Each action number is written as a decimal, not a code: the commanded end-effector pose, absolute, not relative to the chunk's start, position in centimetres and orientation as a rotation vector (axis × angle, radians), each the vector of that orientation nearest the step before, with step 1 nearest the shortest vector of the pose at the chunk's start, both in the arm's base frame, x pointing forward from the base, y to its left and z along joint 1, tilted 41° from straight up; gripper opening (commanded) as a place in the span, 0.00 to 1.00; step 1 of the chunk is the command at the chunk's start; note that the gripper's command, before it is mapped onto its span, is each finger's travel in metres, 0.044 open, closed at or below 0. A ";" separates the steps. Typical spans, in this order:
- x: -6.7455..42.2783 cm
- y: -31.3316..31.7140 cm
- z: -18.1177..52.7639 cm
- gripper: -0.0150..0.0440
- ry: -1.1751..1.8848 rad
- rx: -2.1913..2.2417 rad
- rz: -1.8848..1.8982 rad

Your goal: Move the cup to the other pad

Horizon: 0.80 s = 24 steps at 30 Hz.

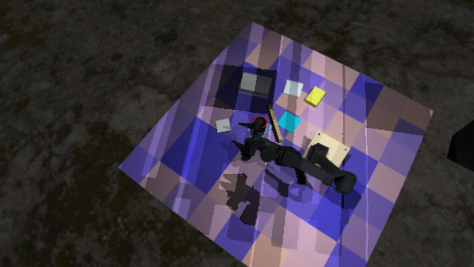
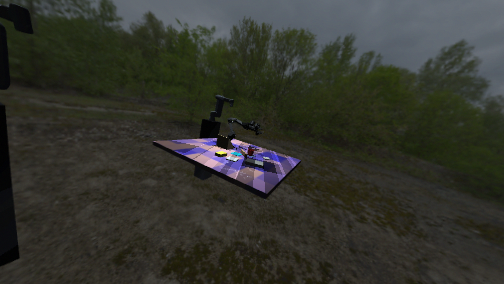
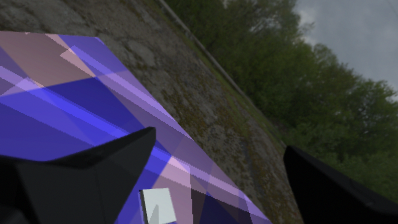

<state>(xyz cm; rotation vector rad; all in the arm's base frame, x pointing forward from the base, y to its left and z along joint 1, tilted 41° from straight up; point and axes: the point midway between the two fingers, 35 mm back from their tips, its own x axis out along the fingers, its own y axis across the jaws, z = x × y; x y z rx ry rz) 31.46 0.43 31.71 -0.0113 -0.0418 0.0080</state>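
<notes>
The pincer [image 1: 237,133] [image 2: 259,132] [image 3: 219,142] stands released, its dark, tapering fingers wide apart with nothing between them. It hangs above the surface [image 1: 197,141] [image 2: 185,148] [image 3: 30,120], while the red-rimmed cup [image 1: 263,118] [image 2: 250,150] sits below it. From overhead, the cup lies behind the fingertips, partly covered by the pincer's upper side; the fingers point past it. The single arm therefore probably needs to draw back, turn the pincer downward and descend around the cup. Its round mouth faces up, so its long axis looks upright; the marbles cannot be made out.

Just beside the cup runs a thin wooden bar [image 1: 275,123], straight and tan, with the flat cyan square [image 1: 289,121] [image 2: 236,154] on the bar's far side from the cup. The small pale square tile [image 1: 223,125] [image 2: 266,158] [image 3: 159,205] lies across from them on the cup's other side. A grey rectangular block [image 1: 255,85] [image 2: 254,163] is well apart from the cup. Which piece is the destination pad is unclear. A sideways brush during the approach could tip the cup and spill its contents.
</notes>
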 end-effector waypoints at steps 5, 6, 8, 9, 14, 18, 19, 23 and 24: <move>33.4 -0.4 28.4 0.71 0.127 0.083 0.012; 34.0 -0.8 26.9 0.67 0.202 0.131 0.008; 35.1 -1.8 23.5 0.58 0.364 0.248 -0.009; 35.4 -2.2 21.9 0.53 0.443 0.313 -0.022; 35.3 -3.5 14.5 0.50 0.841 0.712 -0.135; 33.8 -4.0 10.0 0.50 1.140 1.078 -0.304; 33.3 -4.1 9.1 0.50 1.211 1.173 -0.358; 31.9 -4.2 6.8 0.50 1.446 1.522 -0.585; 31.6 -4.2 6.4 0.50 1.499 1.606 -0.649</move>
